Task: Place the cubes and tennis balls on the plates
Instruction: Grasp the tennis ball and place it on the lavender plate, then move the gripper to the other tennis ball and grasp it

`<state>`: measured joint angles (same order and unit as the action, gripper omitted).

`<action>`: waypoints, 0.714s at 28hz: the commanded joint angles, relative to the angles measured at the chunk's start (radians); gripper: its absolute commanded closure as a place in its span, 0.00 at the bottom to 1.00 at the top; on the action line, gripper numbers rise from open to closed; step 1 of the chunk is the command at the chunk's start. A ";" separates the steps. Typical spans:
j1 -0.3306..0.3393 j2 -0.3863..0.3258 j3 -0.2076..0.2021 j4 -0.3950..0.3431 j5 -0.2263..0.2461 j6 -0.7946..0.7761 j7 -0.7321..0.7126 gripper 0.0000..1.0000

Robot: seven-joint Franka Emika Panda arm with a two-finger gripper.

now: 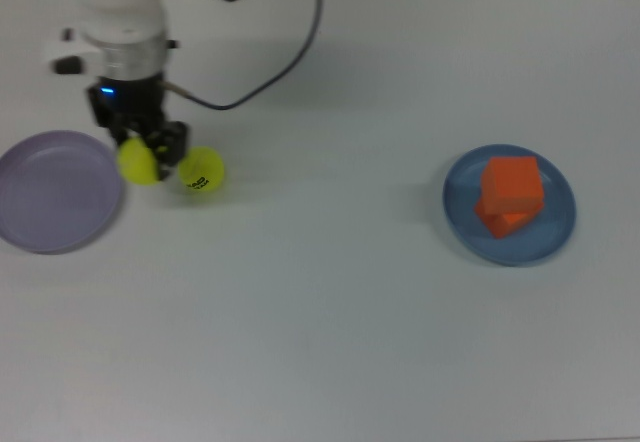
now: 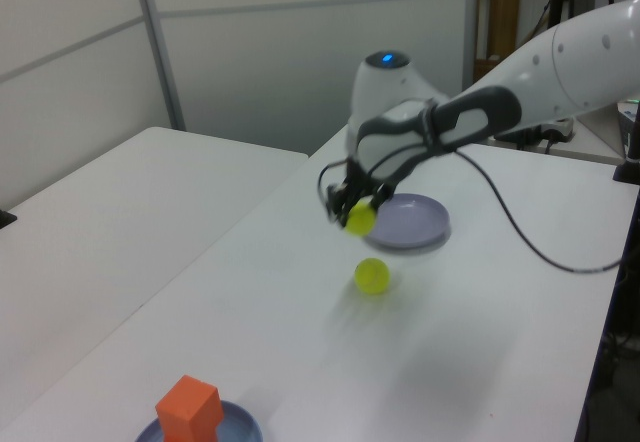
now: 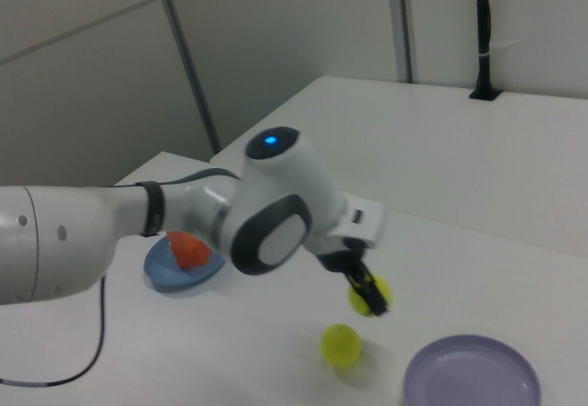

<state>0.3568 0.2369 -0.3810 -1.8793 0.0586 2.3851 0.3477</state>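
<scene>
Yellow-green, a tennis ball (image 1: pixel 137 162) sits clamped between the jaws of the gripper (image 1: pixel 140 152), lifted clear of the white table (image 1: pixel 330 312) and near the lavender plate (image 1: pixel 55 190). A second ball (image 1: pixel 202 170) with black print rests on the table just beside it. Two orange cubes (image 1: pixel 510 194) lie stacked on the blue plate (image 1: pixel 555 232), well apart.

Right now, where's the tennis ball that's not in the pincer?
In the top view, the loose tennis ball lies on the table just right of the held ball, near the lavender plate.
</scene>
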 commanded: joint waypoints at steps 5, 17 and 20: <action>-0.130 0.197 -0.003 0.152 0.072 0.008 -0.042 1.00; -0.171 0.263 -0.003 0.197 0.095 0.009 -0.056 0.73; -0.177 0.257 -0.003 0.197 0.092 0.006 -0.067 0.00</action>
<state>0.1892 0.4959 -0.3818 -1.6989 0.1238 2.3857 0.3183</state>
